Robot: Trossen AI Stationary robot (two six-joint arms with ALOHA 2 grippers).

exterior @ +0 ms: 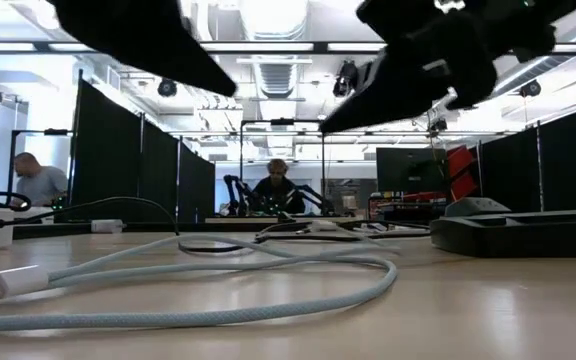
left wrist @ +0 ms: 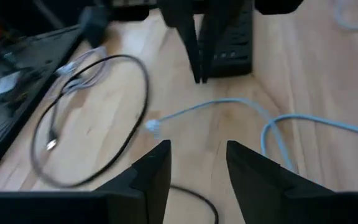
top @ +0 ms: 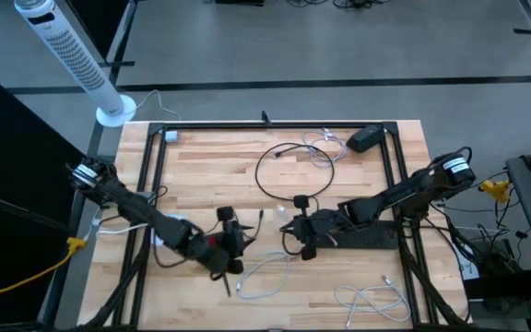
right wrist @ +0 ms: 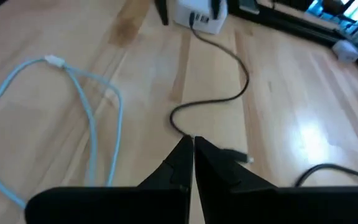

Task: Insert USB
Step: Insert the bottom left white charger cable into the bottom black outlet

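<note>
Logging from my console: thin black USB cable (right wrist: 219,93) with silver plug lay mid-table; right gripper (right wrist: 193,152) was shut, empty, left gripper (left wrist: 197,163) stood parted, empty.

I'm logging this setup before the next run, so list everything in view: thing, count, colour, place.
Table: one, light wood with a black frame, centre.
Black cable: one, looped on the table's far middle.
Black adapter: one, far right corner.
Black power strip: one, right side under the right arm.
Pale blue cable: one, near middle.
White cable: one, near right.
Small white block: one, far left corner.
Tower fan: one, white, on the floor beyond the far left corner.
People: two, in the room behind.
Left claw: open, empty, near centre-left.
Right claw: shut, centre.
</note>
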